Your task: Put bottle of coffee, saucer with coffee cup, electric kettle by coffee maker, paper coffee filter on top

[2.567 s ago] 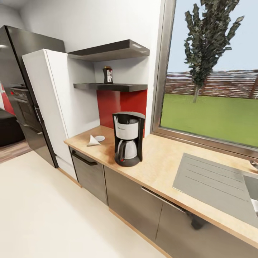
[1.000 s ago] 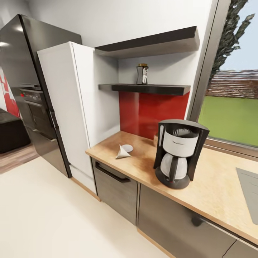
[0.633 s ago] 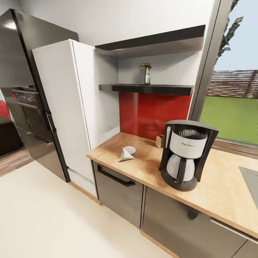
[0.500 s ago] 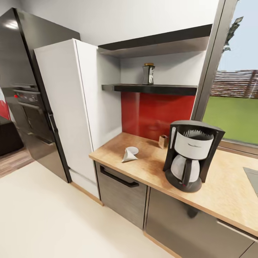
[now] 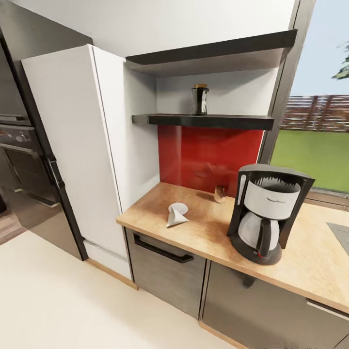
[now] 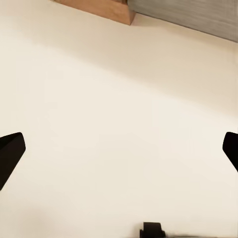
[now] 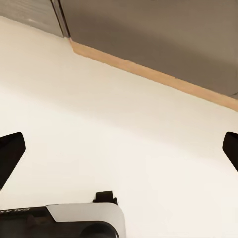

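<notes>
Hanging over the cream floor [image 6: 119, 124], the left gripper [image 6: 119, 151] has its two dark fingertips [image 6: 10, 153] spread wide apart with nothing between them, a strip of wooden plinth [image 6: 99, 9] and grey cabinet front [image 6: 188, 15] lying beyond it. The right gripper [image 7: 119, 151] is likewise spread wide over the floor and holds nothing, facing the same plinth below the cabinets. None of the task's things lie near either gripper. From the head camera, the coffee maker [image 5: 268, 213] stands on the kitchen countertop [image 5: 203, 232]. Left of the coffee maker, well apart, the paper coffee filter [image 5: 173, 218] lies touching the saucer [image 5: 180, 208]. Above and left of the coffee maker, the bottle of coffee [image 5: 199, 100] stands upright on the kitchen shelf [image 5: 203, 120], over the red backsplash [image 5: 203, 155].
</notes>
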You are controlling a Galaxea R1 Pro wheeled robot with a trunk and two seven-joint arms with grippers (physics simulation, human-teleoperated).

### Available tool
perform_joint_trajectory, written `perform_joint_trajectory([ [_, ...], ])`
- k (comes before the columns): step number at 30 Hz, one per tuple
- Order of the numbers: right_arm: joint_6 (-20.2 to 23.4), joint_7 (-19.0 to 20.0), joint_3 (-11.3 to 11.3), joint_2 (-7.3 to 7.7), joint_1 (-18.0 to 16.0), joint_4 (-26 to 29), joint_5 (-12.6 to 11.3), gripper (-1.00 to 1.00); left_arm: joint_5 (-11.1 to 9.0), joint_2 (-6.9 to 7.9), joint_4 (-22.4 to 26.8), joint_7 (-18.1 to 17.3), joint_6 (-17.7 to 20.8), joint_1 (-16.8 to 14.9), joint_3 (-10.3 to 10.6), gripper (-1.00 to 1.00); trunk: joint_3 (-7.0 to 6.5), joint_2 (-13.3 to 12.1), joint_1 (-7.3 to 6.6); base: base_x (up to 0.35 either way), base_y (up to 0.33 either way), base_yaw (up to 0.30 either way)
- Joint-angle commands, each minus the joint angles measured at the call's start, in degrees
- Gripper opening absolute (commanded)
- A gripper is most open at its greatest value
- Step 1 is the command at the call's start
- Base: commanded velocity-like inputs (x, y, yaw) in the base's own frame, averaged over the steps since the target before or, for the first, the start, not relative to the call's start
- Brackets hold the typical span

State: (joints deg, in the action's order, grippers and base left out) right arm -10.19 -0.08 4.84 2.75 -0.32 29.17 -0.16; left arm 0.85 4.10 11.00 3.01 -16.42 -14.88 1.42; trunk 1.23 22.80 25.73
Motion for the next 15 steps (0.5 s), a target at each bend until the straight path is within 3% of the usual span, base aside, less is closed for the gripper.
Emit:
perform_joint_trajectory([
  [1,-0.1,0.0,0.1,-0.02,0.0,0.0,0.0,1.0,0.1,0.0,0.0,0.2,-0.2,0.0,0.2,1.0,0.12,0.1,0.05,0.123,0.313,-0.262],
  [15,-0.1,0.0,0.0,-0.02,0.0,-0.1,-0.1,1.0,0.2,-0.05,0.0,0.2,-0.2,-0.1,0.2,1.0,0.12,0.1,0.05,0.018,0.334,-0.263],
])
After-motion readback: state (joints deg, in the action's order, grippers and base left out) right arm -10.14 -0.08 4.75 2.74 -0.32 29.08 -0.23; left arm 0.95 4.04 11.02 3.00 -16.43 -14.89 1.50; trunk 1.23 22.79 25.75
